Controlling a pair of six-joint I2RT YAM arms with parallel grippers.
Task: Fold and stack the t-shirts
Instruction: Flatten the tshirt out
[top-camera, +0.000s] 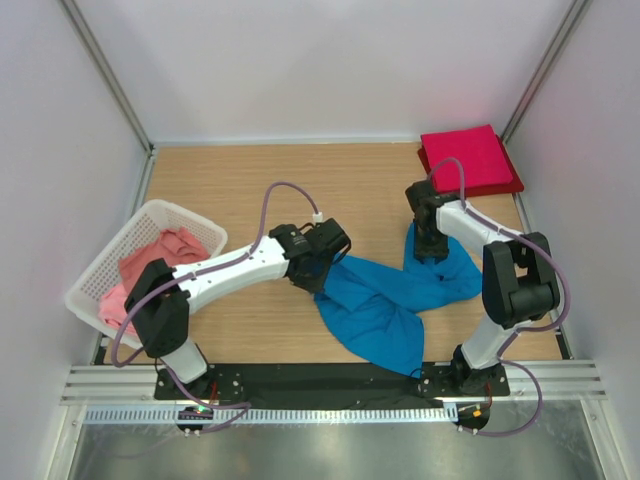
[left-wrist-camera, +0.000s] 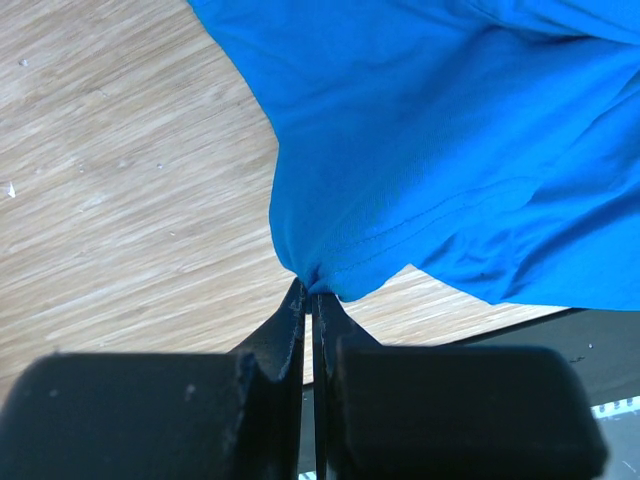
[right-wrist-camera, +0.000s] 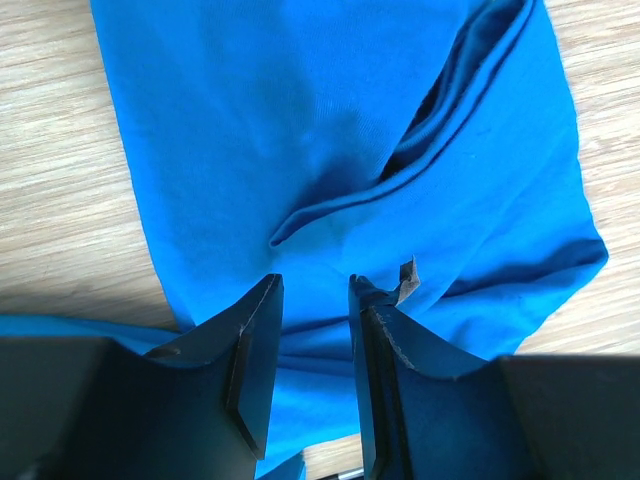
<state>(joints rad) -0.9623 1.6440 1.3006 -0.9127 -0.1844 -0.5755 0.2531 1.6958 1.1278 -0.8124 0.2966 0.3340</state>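
The blue t-shirt (top-camera: 385, 305) lies crumpled and unfolded on the worktop (top-camera: 240, 185), at about 5 o'clock from its centre in the top view. It is stretched in a band between the two arms, with a loose mass trailing toward 6 o'clock.

The left gripper (left-wrist-camera: 310, 292) is at the shirt's 9 o'clock end. Its jaws are pressed fully together on a pinch of stitched hem.

The right gripper (right-wrist-camera: 314, 288) is at the 1 o'clock end. Its jaws stand a narrow gap apart over wrinkled cloth, with no fold seen clamped between them.

A folded red t-shirt (top-camera: 467, 160) sits flat in the 1 o'clock corner, well apart from the blue one.

The pink t-shirts (top-camera: 160, 262) are heaped in a white lattice basket (top-camera: 105, 270) at 9 o'clock.
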